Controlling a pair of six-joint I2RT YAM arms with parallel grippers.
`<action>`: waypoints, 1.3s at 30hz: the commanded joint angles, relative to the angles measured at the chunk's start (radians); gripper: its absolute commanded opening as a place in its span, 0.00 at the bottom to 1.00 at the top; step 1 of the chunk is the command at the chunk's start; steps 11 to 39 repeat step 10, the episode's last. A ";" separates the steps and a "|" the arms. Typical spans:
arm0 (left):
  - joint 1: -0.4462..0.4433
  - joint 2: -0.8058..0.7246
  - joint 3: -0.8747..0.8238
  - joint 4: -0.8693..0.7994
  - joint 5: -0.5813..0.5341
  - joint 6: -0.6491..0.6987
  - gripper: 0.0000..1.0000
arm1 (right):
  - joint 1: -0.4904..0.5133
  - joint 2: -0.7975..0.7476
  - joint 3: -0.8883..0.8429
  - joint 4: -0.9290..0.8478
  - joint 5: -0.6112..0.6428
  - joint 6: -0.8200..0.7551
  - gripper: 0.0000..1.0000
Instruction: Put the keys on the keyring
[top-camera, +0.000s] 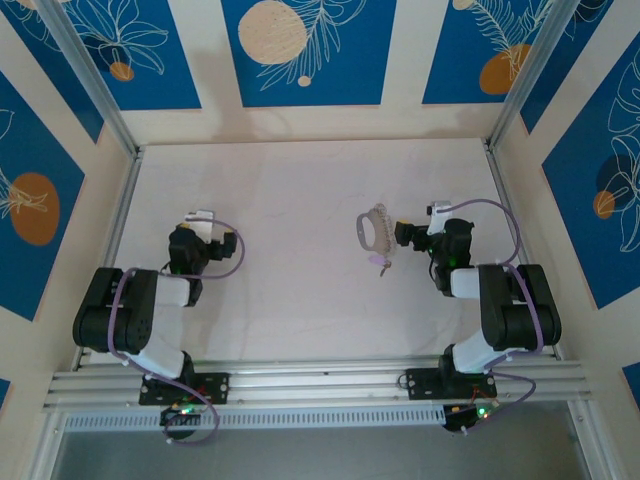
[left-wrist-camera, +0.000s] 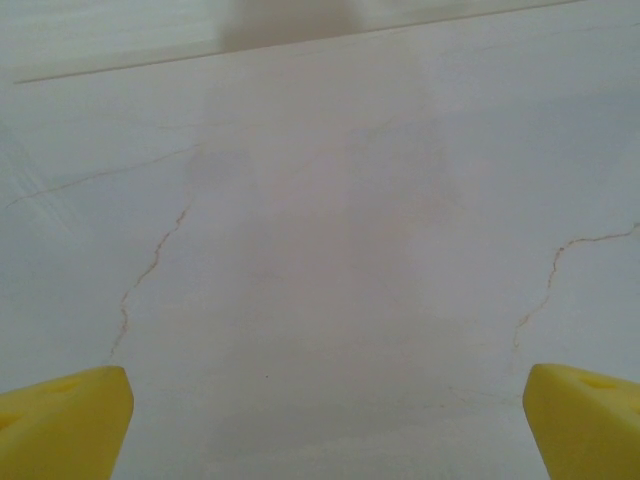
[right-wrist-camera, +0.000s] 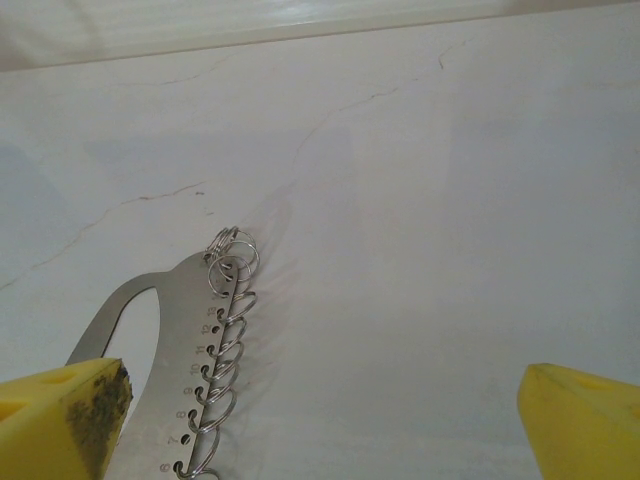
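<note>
The right gripper (top-camera: 407, 236) hung over the right half of the table (top-camera: 290, 180) with its jaws spread as wide as they went, the yellow fingers (right-wrist-camera: 580, 420) out at the edges of the wrist view, holding nothing. The keyring (top-camera: 372, 232) lay flat on the table just left of that gripper. Seen from the wrist it was a steel plate with an oval cut-out, numbered holes and a row of small wire rings (right-wrist-camera: 232, 345) along its right edge. It passed by the left-hand finger (the grimy one), and whether they touched could not be told. The key (top-camera: 381, 265) lay just beside the keyring's near end. Well apart on the left, the left gripper (top-camera: 203, 218) was equally wide open and empty, over bare table.
</note>
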 joint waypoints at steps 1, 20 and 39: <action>0.010 0.007 0.015 -0.007 0.027 -0.010 1.00 | 0.002 -0.001 0.001 0.006 0.005 -0.017 0.99; 0.010 0.007 0.016 -0.009 0.026 -0.011 1.00 | 0.001 -0.001 0.001 0.004 0.001 -0.015 0.99; 0.010 0.007 0.016 -0.009 0.026 -0.011 1.00 | 0.001 -0.001 0.001 0.004 0.001 -0.015 0.99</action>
